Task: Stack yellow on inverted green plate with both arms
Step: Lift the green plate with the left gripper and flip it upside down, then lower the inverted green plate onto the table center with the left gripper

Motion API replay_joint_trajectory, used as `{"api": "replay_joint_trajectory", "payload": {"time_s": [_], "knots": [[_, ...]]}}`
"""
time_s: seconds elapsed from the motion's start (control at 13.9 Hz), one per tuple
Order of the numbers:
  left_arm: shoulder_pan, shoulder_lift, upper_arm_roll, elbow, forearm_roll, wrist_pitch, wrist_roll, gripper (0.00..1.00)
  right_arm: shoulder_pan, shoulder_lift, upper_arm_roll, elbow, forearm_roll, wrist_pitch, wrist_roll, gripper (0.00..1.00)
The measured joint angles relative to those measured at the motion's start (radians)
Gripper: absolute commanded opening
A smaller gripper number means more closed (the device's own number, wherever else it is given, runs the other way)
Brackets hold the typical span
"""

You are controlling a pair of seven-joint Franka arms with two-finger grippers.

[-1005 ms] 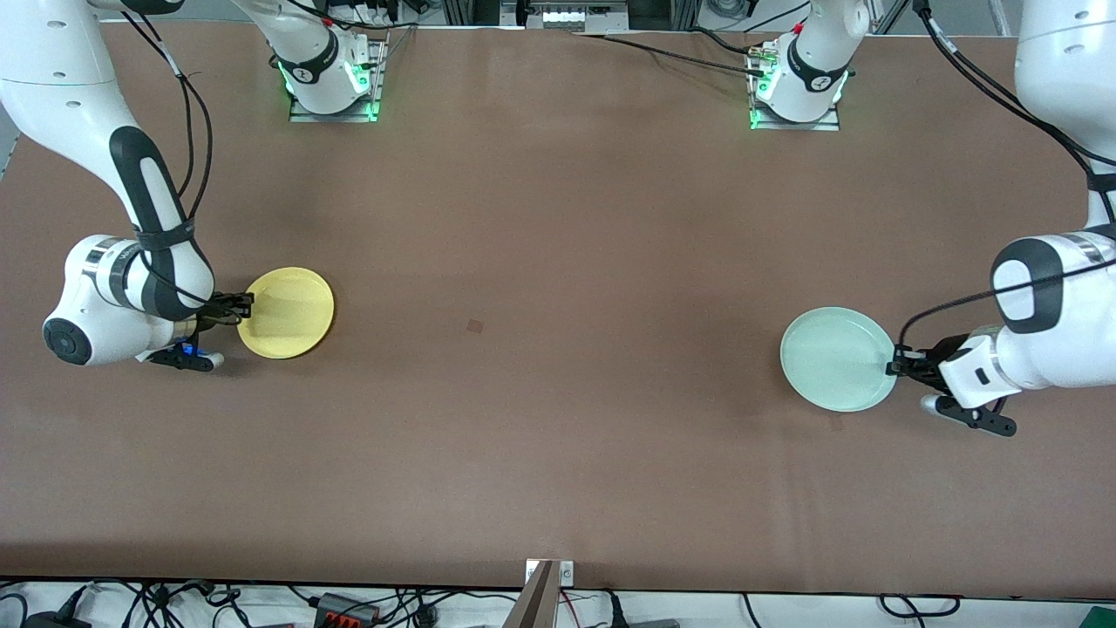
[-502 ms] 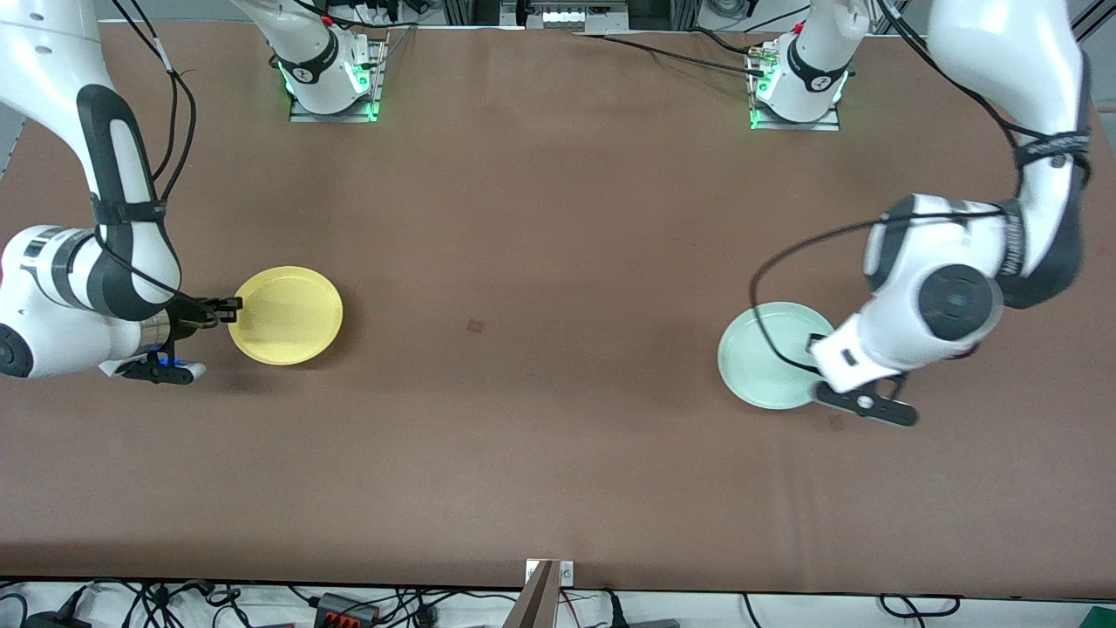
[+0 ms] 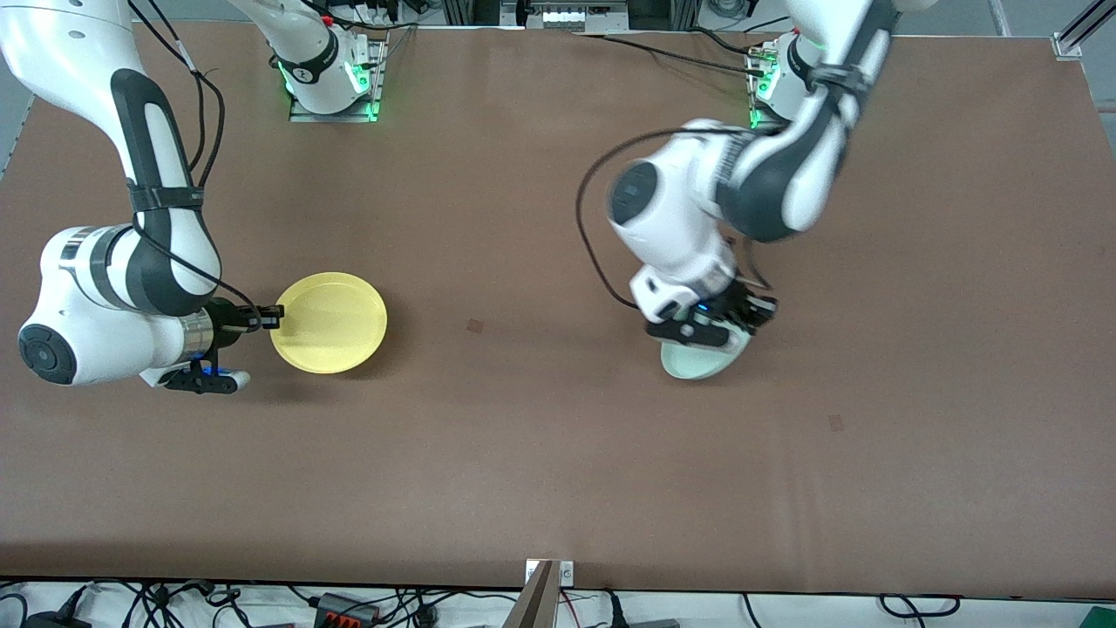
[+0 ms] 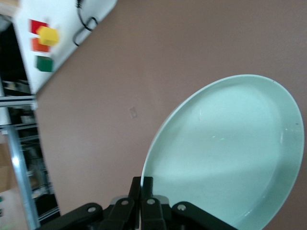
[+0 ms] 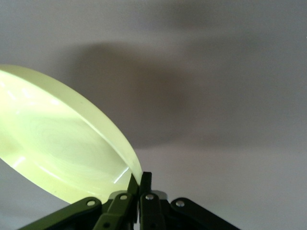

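The yellow plate (image 3: 330,323) is held by its rim in my right gripper (image 3: 268,318), which is shut on it toward the right arm's end of the table. It hangs slightly above the table, and its shadow falls on the brown surface. In the right wrist view the plate (image 5: 62,148) tilts away from the shut gripper (image 5: 140,181). My left gripper (image 3: 731,327) is shut on the rim of the pale green plate (image 3: 700,360) over the table's middle. The plate is steeply tilted and mostly hidden under the wrist. The left wrist view shows its hollow face (image 4: 225,153) and the gripper (image 4: 142,184) pinching the rim.
The brown table (image 3: 540,453) bears two small dark marks (image 3: 475,326) (image 3: 835,423). Both arm bases (image 3: 331,78) (image 3: 795,83) stand along its edge farthest from the front camera. A white surface with coloured blocks (image 4: 43,40) shows off the table in the left wrist view.
My left arm has swung the green plate from its end of the table to the middle and turned it steeply on edge. My right gripper has carried the yellow plate a little toward the middle.
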Motion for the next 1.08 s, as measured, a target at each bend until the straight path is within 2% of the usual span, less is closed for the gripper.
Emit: {"api": "replay_joint_trajectory", "payload": {"time_s": [0.36, 0.5, 1.08], "knots": [[-0.200, 0.132, 0.003, -0.005, 0.228, -0.144, -0.332, 0.01, -0.004, 0.003, -0.004, 0.003, 0.000, 0.000, 0.001, 0.00], [-0.251, 0.178, 0.005, -0.005, 0.305, -0.162, -0.393, 0.01, -0.005, 0.005, -0.004, 0.004, 0.000, 0.000, 0.002, 0.00], [-0.369, 0.271, 0.017, -0.003, 0.406, -0.203, -0.664, 0.02, 0.011, 0.009, -0.001, 0.004, 0.003, 0.026, 0.034, 0.00]]}}
